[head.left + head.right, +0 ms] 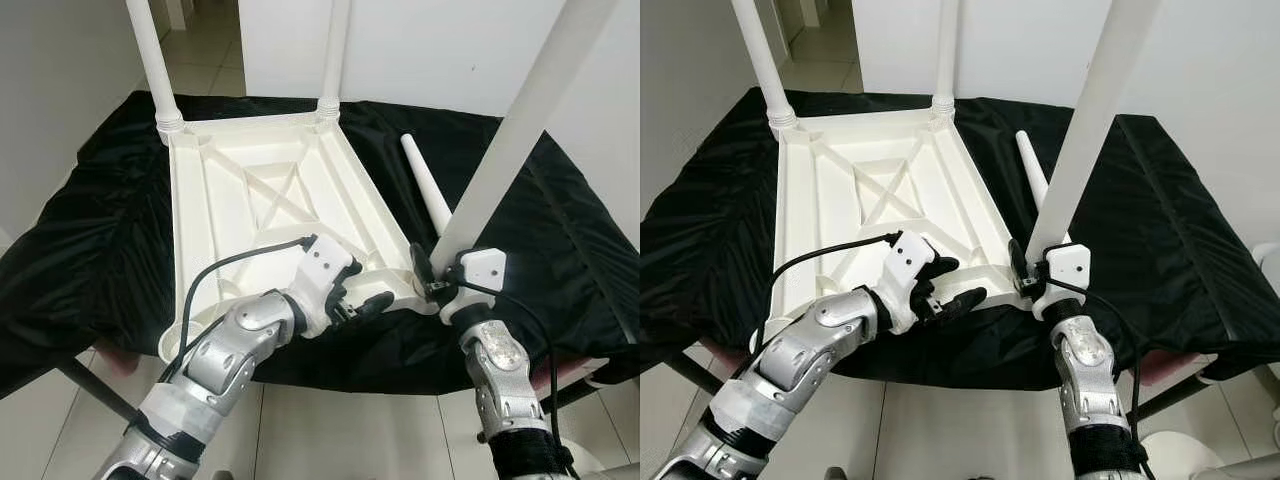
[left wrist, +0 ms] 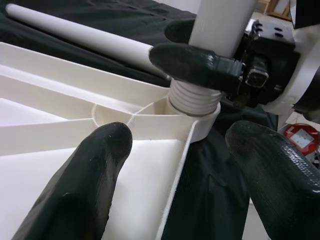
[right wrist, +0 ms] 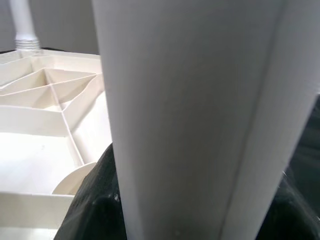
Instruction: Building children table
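Right gripper (image 1: 428, 275) pinches a white leg (image 1: 520, 125) at the upturned ribbed tabletop's (image 1: 260, 200) corner; left gripper (image 1: 365, 305) spread

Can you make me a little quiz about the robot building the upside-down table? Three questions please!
1. True or false: the white plastic tabletop lies upside down on the black cloth.
2. How many white legs stand upright in the tabletop's corner sockets, counting the one being fitted? A) one B) three C) four
3. Fill in: the right gripper is shut on the tilted white plastic leg, while the spare white leg lies on the ____.

Key
1. True.
2. B: two far legs plus the near right one, whose threaded end sits in its socket.
3. Cloth. The left gripper is open beside that corner.
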